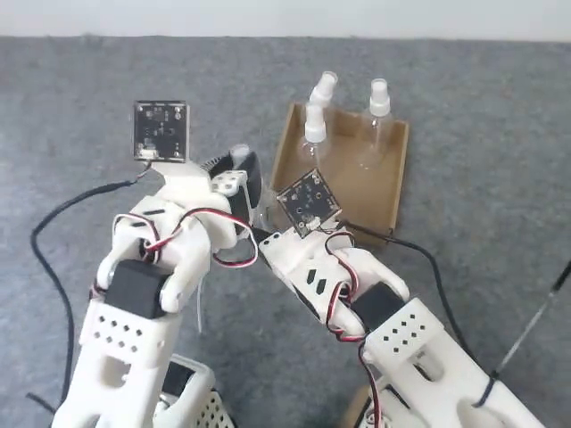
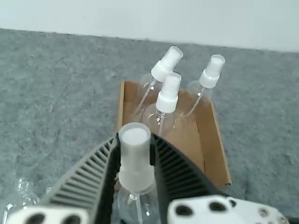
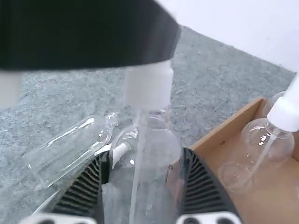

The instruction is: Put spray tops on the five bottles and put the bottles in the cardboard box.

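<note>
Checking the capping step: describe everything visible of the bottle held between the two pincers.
The clear plastic bottle stands upright just outside the cardboard box. The right pincer clamps its rounded body; the left pincer is shut on the white spray top at its neck, whose dip tube runs down inside.

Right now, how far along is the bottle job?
Done: three capped bottles are in the cardboard box. In hand: right gripper grips a fourth bottle while left gripper holds a spray top at its neck. Remaining: box it, then cap and box the bare bottle lying on the carpet.
</note>
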Robot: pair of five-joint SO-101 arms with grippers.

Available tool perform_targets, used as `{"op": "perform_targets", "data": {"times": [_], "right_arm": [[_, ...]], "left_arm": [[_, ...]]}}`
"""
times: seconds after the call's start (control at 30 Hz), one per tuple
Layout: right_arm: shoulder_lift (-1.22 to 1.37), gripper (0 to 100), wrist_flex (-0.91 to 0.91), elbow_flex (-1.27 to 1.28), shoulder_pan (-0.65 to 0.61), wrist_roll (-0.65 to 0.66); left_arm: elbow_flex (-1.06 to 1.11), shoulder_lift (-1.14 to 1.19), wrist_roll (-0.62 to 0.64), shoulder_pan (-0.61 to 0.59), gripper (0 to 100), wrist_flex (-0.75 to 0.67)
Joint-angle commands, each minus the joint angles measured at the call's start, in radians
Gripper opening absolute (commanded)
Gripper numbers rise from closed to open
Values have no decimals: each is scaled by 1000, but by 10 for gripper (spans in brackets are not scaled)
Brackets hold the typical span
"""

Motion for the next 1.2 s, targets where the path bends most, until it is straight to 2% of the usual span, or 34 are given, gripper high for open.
{"op": "perform_targets", "data": {"times": [0.0,0.37,0.5,0.7,0.83,1.0,1.17], "right_arm": [[-47,6,-44,-15,16,-14],[-111,6,-45,18,13,9],[-206,6,-45,86,2,80],[-266,6,-45,109,5,80],[-245,6,-45,110,5,80],[-237,6,-45,109,8,80],[-237,6,-45,100,77,80]], "left_arm": [[27,0,-17,9,21,2],[-18,8,-38,17,27,-12],[-12,8,-60,60,85,-5],[-48,-3,-66,66,90,6],[-193,-2,-69,64,101,132],[-383,-3,-155,61,175,275],[-444,-14,-181,44,188,328]]}}
